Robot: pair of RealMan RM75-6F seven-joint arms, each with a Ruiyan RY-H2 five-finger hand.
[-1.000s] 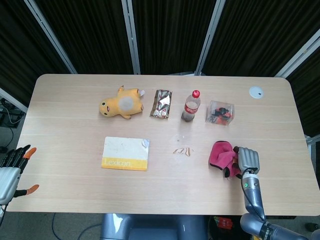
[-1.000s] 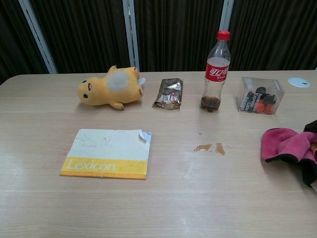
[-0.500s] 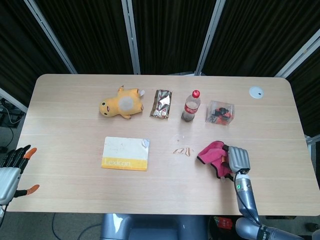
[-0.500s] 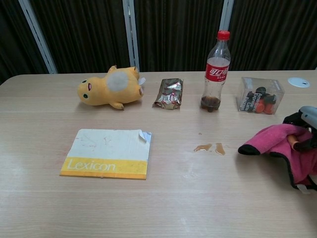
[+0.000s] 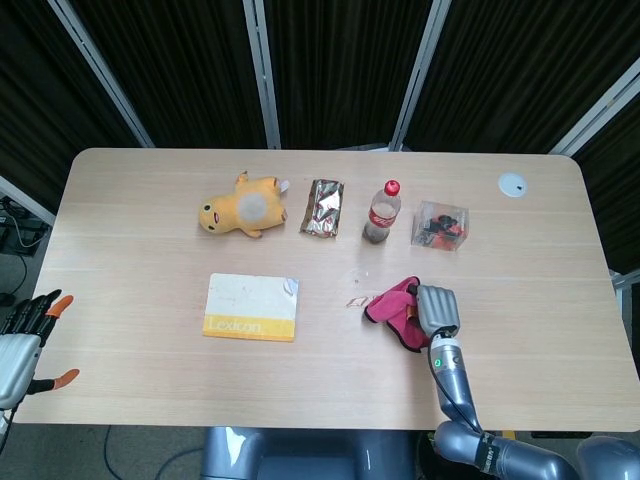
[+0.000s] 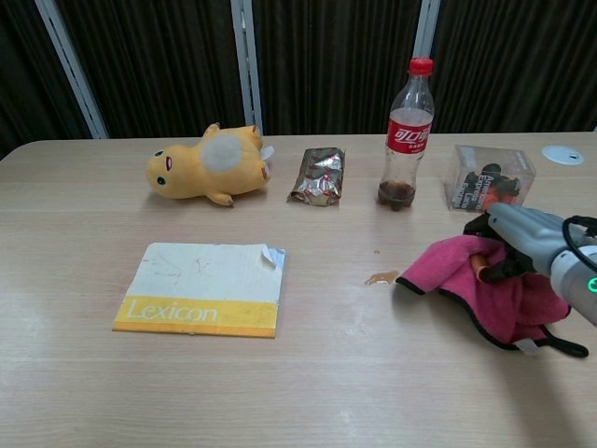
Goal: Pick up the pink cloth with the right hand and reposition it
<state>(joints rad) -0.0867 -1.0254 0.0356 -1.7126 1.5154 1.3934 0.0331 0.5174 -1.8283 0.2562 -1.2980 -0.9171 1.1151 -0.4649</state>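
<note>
The pink cloth [image 5: 392, 305] with a dark edge hangs bunched from my right hand [image 5: 436, 311], just right of the table's middle. In the chest view the same pink cloth [image 6: 471, 280] drapes down from my right hand [image 6: 522, 238], which grips its upper part, and its lower edge touches the table. The cloth's left tip lies over a small brown spill [image 6: 378, 277]. My left hand [image 5: 22, 335] sits off the table's left front corner, fingers apart and holding nothing.
Along the back stand a yellow plush toy [image 5: 243, 208], a foil packet [image 5: 324, 207], a cola bottle [image 5: 381, 212] and a clear box [image 5: 442, 224]. A Lexicon book [image 5: 252, 307] lies front left. A white disc [image 5: 513, 184] sits at the back right.
My right hand has carried the pink cloth leftward from the table's right side toward the middle, over the brown spill. The left hand has not moved.
</note>
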